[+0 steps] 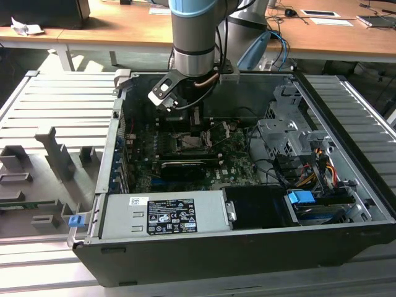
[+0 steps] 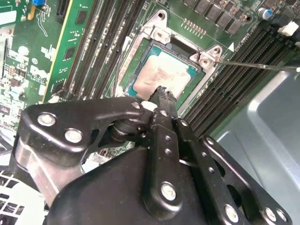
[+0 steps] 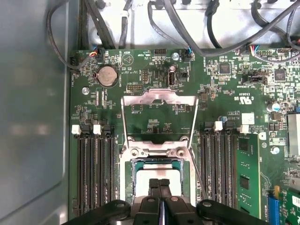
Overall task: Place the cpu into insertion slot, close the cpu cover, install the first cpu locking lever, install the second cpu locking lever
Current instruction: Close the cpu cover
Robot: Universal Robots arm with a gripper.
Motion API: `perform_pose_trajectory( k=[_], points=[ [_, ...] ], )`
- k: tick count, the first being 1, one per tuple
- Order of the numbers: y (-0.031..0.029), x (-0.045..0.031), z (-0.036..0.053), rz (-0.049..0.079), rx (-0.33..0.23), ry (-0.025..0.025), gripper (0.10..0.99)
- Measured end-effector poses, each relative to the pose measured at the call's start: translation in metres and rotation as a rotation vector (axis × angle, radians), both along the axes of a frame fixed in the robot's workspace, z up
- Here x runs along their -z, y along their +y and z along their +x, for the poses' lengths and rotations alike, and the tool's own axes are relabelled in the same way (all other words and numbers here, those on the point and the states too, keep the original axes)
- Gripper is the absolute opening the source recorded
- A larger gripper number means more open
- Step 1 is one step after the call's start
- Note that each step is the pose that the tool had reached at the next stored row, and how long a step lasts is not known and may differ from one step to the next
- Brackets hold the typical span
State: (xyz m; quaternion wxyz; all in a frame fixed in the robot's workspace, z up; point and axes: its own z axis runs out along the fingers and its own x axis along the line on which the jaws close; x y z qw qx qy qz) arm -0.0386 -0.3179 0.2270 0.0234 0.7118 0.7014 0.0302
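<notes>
The arm is down inside the open computer case, with the gripper low over the green motherboard. In both wrist views its two black fingers are pressed flat together with nothing between them. Right at their tips is the cpu, pale and silvery with a smeared face, lying flat and square inside the insertion slot. The fingertips meet over the chip's near edge, and whether they actually touch it can't be made out. Just beyond the fingertips in the first wrist view, the cpu cover stands hinged open on the far side of the socket, so the board shows through its big central opening and the chip lies uncovered. Off to one side of the gripper in the second wrist view, a thin locking lever angles out from the socket's corner across the dark memory slots, apart from the cover. More of those long black slots flank the socket on both sides of the fingers, and bundled cables run along the board's far edge, well away from the gripper.
</notes>
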Motion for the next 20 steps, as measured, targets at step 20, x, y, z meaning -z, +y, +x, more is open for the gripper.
perform_pose_trajectory(
  k=[20],
  points=[
    [0.0001,-0.0213,0.0020,0.000,0.000,0.0002,0.106]
  ],
)
